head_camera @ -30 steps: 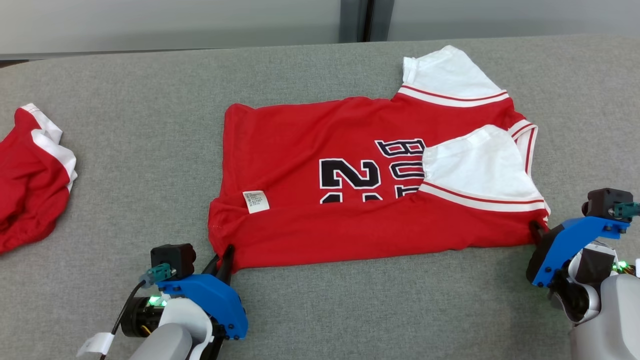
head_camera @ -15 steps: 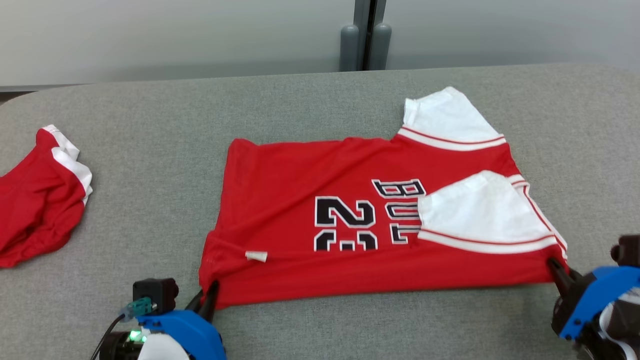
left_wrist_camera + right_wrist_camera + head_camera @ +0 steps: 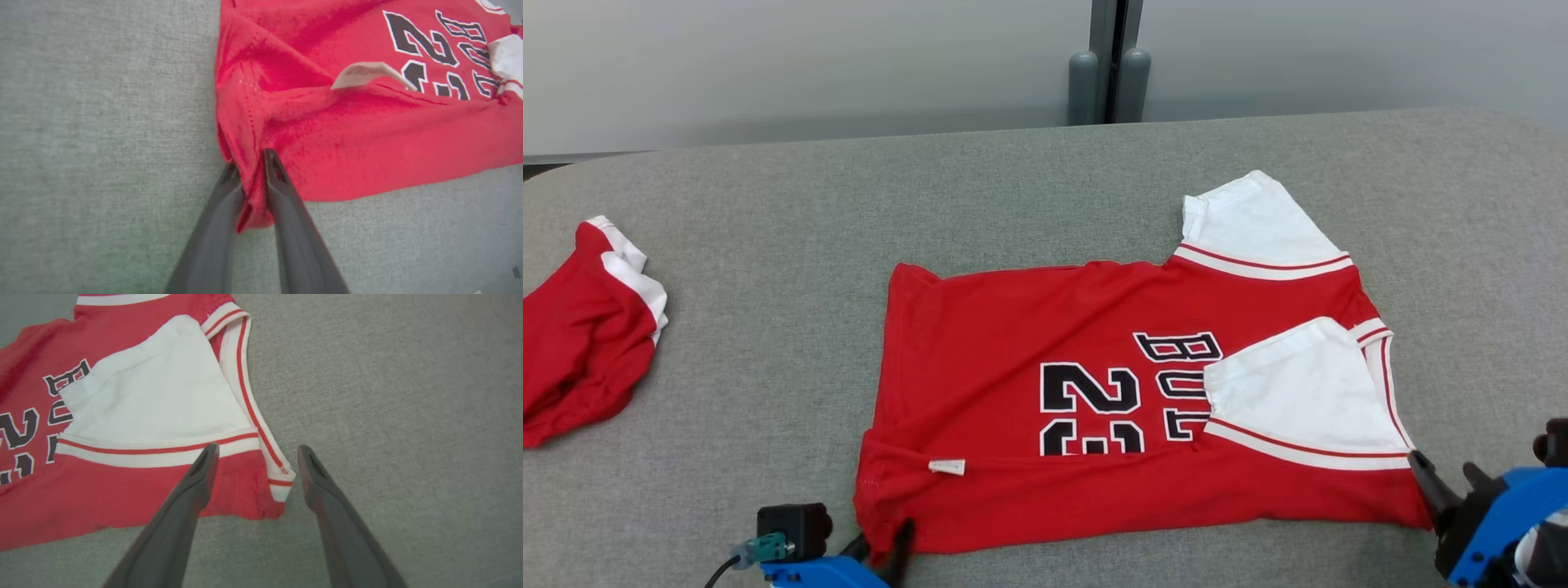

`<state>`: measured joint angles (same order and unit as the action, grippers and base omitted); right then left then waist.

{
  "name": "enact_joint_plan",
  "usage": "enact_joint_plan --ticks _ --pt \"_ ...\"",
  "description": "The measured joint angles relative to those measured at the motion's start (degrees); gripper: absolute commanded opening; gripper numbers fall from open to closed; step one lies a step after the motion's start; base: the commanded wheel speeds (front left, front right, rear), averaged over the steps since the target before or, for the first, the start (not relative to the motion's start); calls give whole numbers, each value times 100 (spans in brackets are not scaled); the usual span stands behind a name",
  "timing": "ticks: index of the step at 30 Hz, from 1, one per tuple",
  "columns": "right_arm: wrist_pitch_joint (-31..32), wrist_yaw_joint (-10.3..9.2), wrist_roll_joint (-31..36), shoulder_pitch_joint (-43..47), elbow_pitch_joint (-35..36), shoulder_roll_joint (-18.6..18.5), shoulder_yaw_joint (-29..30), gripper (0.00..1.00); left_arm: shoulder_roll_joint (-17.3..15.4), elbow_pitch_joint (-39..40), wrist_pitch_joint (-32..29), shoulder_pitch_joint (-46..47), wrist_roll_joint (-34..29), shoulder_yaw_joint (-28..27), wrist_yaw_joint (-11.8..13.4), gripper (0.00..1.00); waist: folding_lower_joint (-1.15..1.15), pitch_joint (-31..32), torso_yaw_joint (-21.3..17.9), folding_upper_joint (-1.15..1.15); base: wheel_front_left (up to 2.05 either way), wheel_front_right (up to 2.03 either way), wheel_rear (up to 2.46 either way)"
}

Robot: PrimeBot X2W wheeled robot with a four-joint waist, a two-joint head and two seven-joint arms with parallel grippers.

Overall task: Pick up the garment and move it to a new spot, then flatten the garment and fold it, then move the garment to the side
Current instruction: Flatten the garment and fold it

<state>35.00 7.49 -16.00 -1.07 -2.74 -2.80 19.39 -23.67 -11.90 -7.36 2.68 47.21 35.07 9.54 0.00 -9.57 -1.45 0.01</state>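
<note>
One fold looks done; the jersey (image 3: 980, 359) lies flat ahead of both pincers. Left pincer (image 3: 250, 161) pinches its hem corner, right pincer (image 3: 255, 451) gapes around the collar corner. More folding and moving aside remain

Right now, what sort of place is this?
Probably a workroom for clothes-folding trials: a broad grey cloth-covered table, a red jersey half-folded on it, another red garment at its left, plain pale wall behind.

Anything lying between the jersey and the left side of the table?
Yes: a crumpled red-and-white garment lies at the left edge of the table, apart from the jersey. Nothing visible lies on the grey surface between them.
</note>
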Motion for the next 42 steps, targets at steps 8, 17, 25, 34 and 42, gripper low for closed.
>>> enact_joint_plan --ticks 8,17,25,34,42 --pt "289 0 374 -729 413 -46 -401 100 -380 531 -528 363 -7 15 -107 100 0 -22 -49 -1 0 0 0" --pt "839 0 341 -2197 523 -592 -1183 100 -1229 1158 -2025 1923 256 -427 -265 100 1 -351 -172 -1 0 0 0" --pt "900 0 213 -3476 -238 -589 -1761 100 -1469 651 -2905 3104 472 -717 -193 100 2 -959 -479 0 0 0 0" --pt "613 0 189 -4423 -1215 -505 -2156 100 -1373 238 -3357 3721 671 -814 -80 100 1 -1557 -782 0 0 0 0" --pt "259 0 63 -4753 -1679 -500 -2361 100 -1499 166 -3645 3930 546 -645 -103 100 0 -1802 -935 -1 0 0 0"
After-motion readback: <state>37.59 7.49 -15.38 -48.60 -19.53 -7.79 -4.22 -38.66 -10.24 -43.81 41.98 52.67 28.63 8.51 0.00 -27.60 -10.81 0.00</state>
